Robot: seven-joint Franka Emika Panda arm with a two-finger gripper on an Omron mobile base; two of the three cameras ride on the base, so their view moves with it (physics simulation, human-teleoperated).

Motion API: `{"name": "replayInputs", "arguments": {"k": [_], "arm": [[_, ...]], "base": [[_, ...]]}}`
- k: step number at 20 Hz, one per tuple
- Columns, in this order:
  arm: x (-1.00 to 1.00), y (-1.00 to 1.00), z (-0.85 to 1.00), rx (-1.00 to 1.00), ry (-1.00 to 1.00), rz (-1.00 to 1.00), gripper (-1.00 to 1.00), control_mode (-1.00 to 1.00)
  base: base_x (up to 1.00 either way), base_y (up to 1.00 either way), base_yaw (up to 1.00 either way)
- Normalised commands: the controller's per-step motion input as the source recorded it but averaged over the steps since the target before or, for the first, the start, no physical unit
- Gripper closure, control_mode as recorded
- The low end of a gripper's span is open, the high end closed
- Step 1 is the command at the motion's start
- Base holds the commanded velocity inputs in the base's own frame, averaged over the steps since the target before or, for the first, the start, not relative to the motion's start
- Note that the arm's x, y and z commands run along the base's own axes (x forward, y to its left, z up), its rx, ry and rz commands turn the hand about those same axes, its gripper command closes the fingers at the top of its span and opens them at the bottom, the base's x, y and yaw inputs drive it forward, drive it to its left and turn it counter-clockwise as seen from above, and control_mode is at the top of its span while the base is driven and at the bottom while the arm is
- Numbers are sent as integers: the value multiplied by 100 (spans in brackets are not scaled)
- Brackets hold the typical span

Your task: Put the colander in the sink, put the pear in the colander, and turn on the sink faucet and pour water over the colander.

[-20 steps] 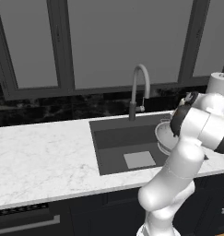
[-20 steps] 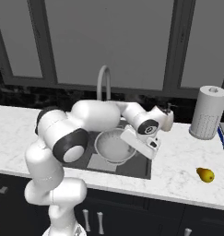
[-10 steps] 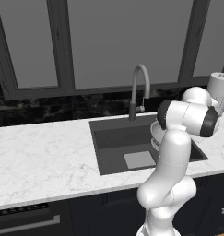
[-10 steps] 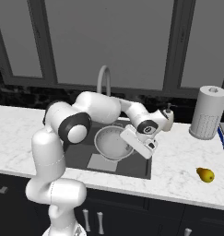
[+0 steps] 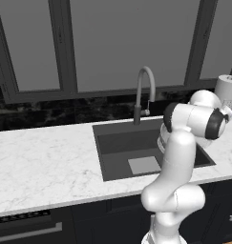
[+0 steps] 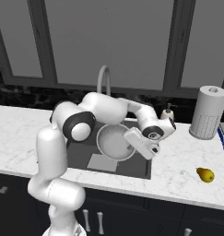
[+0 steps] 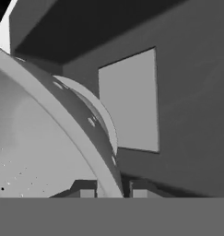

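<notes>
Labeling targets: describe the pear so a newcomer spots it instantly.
Start at the dark sink in the white marble counter, then look right past its edge. The pear lies alone near the counter's front, before the paper towel roll: small, yellow-orange, tapered.

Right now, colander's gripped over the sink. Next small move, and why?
Probably lower it straight down. The fingers pinch the colander by its rim, tilted over the sink, with the pale patch of the sink bottom below it. The pear waits on the counter.
</notes>
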Motion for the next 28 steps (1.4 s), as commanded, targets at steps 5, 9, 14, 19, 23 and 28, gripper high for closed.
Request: {"name": "replayInputs", "arguments": {"k": [5,9,14,19,23,28], "arm": [[3,37,-16,6,-16,7,100,-100],[0,44,-14,0,-1,10,100,-100],[0,30,0,0,0,14,100,-100],[0,25,0,-1,0,14,100,-100],[0,27,0,-3,0,9,100,-100],[0,29,0,-5,-3,2,100,-100]], "base": [[0,0,0],[0,0,0],[0,0,0],[0,0,0],[0,0,0],[0,0,0]]}}
